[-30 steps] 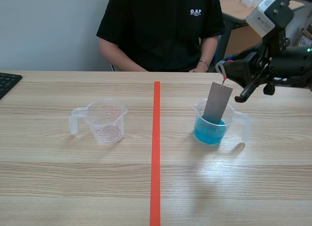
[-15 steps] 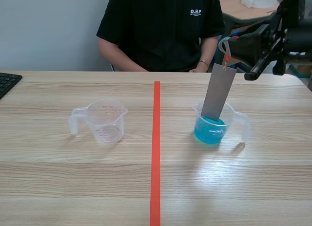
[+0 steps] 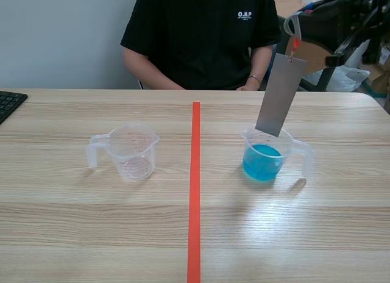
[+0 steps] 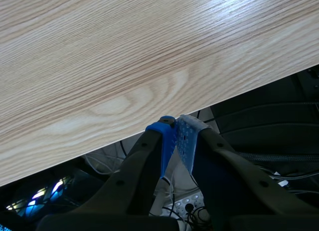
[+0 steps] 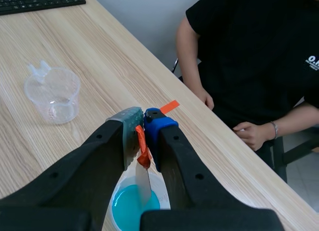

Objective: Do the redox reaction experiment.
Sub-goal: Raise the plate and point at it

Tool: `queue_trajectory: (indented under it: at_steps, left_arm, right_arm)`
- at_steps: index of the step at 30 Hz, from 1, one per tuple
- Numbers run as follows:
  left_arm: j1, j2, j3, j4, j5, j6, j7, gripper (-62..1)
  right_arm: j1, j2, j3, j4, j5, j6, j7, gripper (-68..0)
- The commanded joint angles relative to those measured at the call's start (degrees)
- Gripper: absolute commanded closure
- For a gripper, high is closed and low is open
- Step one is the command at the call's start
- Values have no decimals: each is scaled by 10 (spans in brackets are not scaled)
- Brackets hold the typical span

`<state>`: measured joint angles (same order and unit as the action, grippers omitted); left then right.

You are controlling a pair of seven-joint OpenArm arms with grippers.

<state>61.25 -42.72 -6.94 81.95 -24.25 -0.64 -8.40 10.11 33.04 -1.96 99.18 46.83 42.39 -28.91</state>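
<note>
Scene view: right hand (image 3: 302, 24) tight on grey strip (image 3: 280, 95), near-upright, bottom over cup (image 3: 306, 159).

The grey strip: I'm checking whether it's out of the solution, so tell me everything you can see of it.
The strip is a flat, dull grey rectangle, metal by its look. It hangs tilted from an orange tie pinched in the right tool. Its lower edge is about level with the rim of the cup, above the blue liquid; whether it touches the rim is unclear.
</note>
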Motion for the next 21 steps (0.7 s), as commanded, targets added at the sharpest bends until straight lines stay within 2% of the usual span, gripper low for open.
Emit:
queue_trajectory:
  at_steps: [1,10,21]
  left_arm:
    - [0,2,-3,5,0,-1,-8,-49]
    - [0,2,-3,5,0,-1,-8,-49]
    - [0,1,-3,5,0,-1,-12,-49]
  right_arm:
    - [10,9,13,15,17,3,0,-15]
    - [10,9,42,40,64,3,-43,-15]
    - [10,9,57,53,101,3,-76,-15]
